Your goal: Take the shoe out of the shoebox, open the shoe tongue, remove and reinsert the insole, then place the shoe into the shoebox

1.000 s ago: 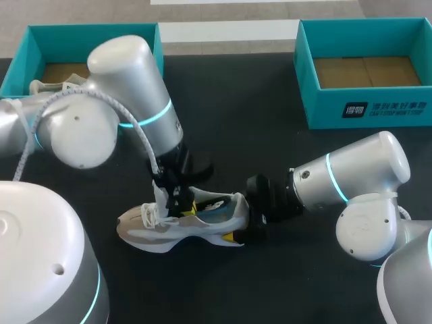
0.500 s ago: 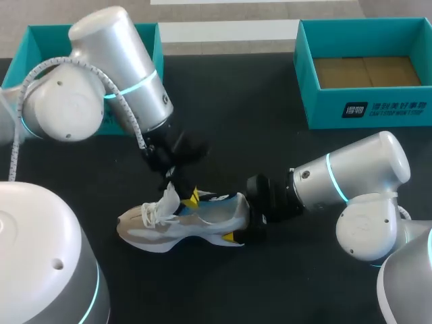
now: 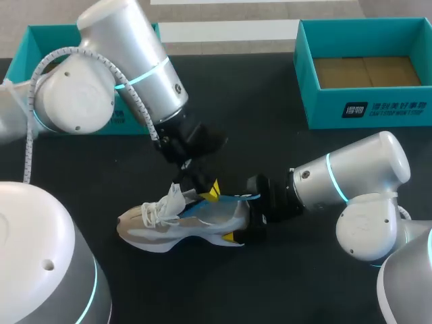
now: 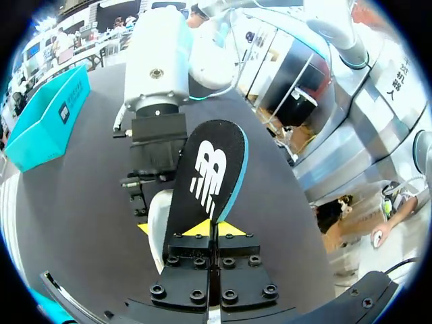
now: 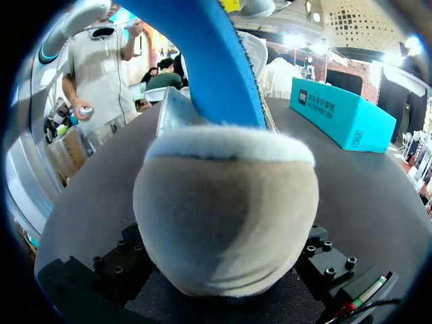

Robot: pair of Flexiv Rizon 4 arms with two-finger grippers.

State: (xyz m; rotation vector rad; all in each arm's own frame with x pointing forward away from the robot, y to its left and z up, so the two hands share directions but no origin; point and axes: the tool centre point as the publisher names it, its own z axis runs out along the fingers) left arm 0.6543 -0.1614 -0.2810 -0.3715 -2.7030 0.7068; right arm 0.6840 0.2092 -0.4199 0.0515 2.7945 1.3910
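Left fingers point(image 4: 197, 229) pinching insole point(image 4: 209, 169), right fingers point(image 3: 229, 236) clamping shoe point(image 3: 182, 226) heel

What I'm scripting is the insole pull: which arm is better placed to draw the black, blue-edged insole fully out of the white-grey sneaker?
Probably left. The left gripper is shut on the black, blue-edged insole, partly out of the white-grey sneaker; the right gripper is shut on its heel, steadying it.

Shoe point(image 3: 177, 227) on table point(image 3: 270, 142), mid. Insole point(image 4: 209, 169) sticks up out of shoe, pinched in left gripper point(image 4: 216, 228). Right gripper point(image 3: 241, 221) clamps shoe heel. Boxes behind shoe: left box point(image 3: 40, 40), right box point(image 3: 364, 111).
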